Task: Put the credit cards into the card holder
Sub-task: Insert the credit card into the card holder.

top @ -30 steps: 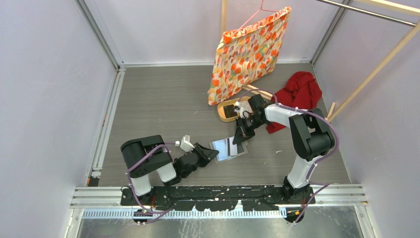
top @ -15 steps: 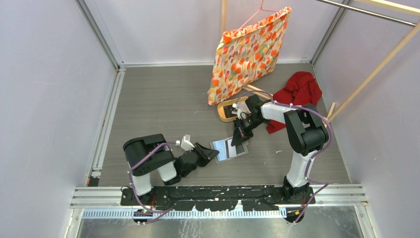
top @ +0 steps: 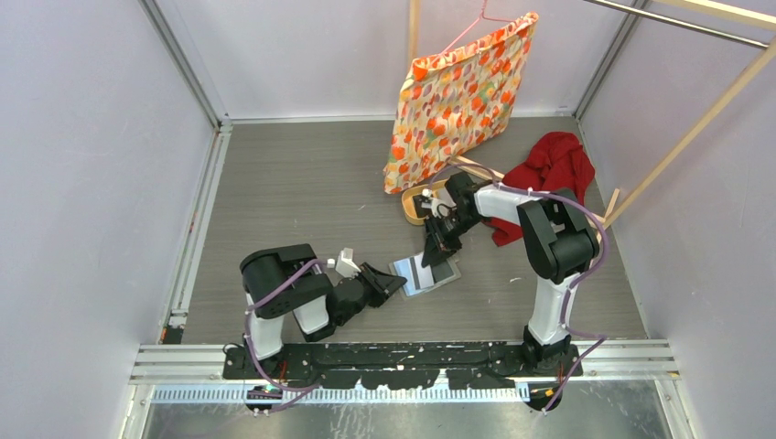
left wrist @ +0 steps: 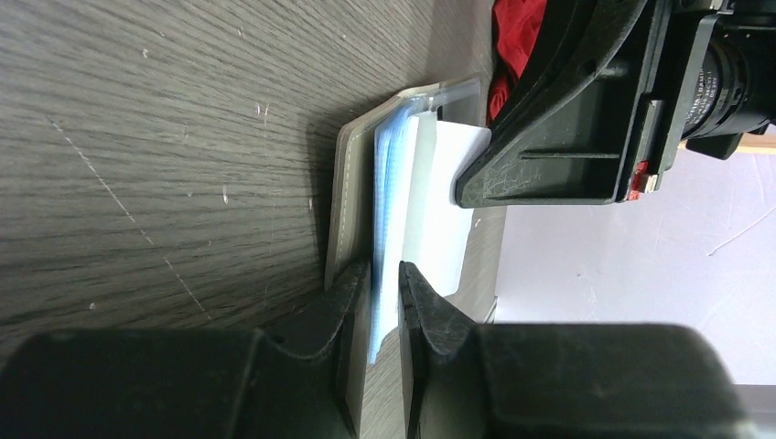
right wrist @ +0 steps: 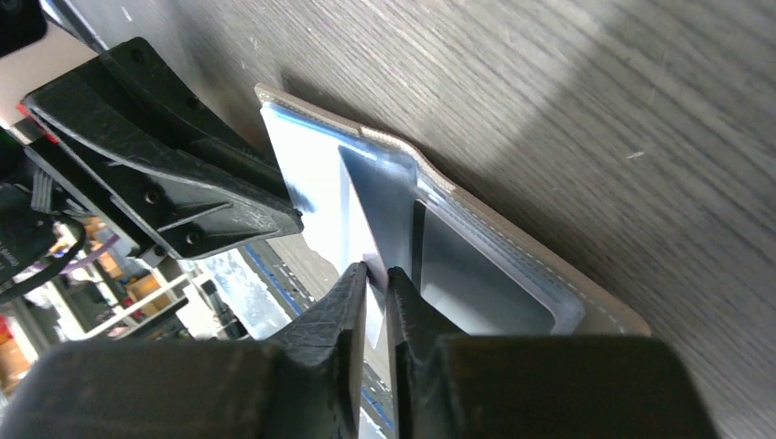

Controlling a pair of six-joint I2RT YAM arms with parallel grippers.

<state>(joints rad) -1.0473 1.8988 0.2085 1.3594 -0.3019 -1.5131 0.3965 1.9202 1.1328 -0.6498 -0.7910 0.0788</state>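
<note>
The card holder (top: 428, 275) lies open on the table, grey-olive outside (left wrist: 352, 201), pale blue-white pockets inside (right wrist: 476, 274). My left gripper (top: 392, 282) is shut on its near edge, the fingertips (left wrist: 352, 297) pinching the blue-white flap. My right gripper (top: 435, 253) stands over the holder's far side, starting to open around a light credit card (right wrist: 371, 197) whose lower edge sits at a pocket of the holder. The card shows white in the left wrist view (left wrist: 448, 183), below the right gripper's finger (left wrist: 558, 137). Other credit cards are hidden or too small to tell.
An oval tan wooden tray (top: 410, 211) sits just behind the right gripper, partly hidden by the arm. A patterned cloth bag (top: 453, 96) hangs behind it, a red cloth (top: 554, 165) lies at the right, and a wooden pole (top: 682, 137) leans far right.
My right gripper has moved left and slightly nearer with the card, over the holder. The left gripper has kept its hold; its arm shifted slightly right.
</note>
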